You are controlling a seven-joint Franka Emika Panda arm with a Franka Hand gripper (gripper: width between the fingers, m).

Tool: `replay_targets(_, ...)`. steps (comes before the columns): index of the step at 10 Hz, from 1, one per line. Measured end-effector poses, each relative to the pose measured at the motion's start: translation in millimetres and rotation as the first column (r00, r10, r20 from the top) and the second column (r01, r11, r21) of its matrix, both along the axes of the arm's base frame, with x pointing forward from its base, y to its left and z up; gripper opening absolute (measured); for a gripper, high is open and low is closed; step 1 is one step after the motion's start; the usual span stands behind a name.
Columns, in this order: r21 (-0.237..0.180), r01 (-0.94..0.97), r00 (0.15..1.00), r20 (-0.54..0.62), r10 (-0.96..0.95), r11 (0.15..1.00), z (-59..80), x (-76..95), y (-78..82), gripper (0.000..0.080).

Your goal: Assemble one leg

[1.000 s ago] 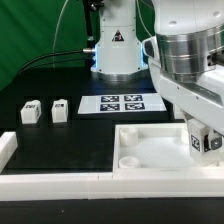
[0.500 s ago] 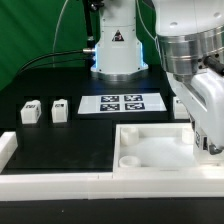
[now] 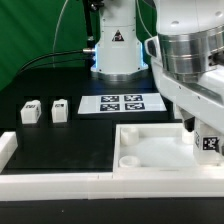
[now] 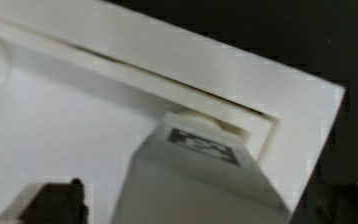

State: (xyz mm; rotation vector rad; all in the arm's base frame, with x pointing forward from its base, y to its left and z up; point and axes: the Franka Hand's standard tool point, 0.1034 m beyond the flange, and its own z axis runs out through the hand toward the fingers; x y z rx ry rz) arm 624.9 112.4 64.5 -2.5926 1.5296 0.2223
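Observation:
My gripper (image 3: 205, 135) is open around a leg (image 3: 209, 143), a small white post with a square tag. The leg is upright at the near corner of the large white tray-like piece (image 3: 150, 133), at the exterior view's right. In the wrist view the leg (image 4: 202, 170) runs down between the dark fingers (image 4: 55, 200) of the gripper (image 4: 202, 205). Its lower end sits at the tray's corner (image 4: 247, 120); whether it touches is hidden. Two more legs (image 3: 30, 110) (image 3: 59, 109) stand on the black table at the exterior view's left.
The marker board (image 3: 122, 103) lies flat behind the tray. A low white wall (image 3: 50, 183) runs along the front and turns up at the exterior view's left. The arm's base (image 3: 115, 50) stands at the back.
The wrist has twisted one way while holding the leg, then back with the gripper open. The leg's tag now sits slightly further to the exterior view's right. The two loose legs have not moved.

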Motion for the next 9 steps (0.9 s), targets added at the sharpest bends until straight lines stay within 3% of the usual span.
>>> replay_targets(3, -0.006, -0.371, 0.927, 0.050, 0.371, 0.929, 2.2, -4.2, 3.0, 0.0649)
replay_targets(6, -0.033, -0.707, 0.701, 0.094, 0.707, 0.706, -0.8, -7.3, 2.0, 0.0649)
replay_targets(7, -0.045, -0.791, 0.604, 0.104, 0.790, 0.610, -1.5, -7.4, 0.4, 0.0649)
replay_targets(9, -0.046, -0.803, 0.588, 0.106, 0.802, 0.595, -1.8, -7.3, -0.3, 0.0649)
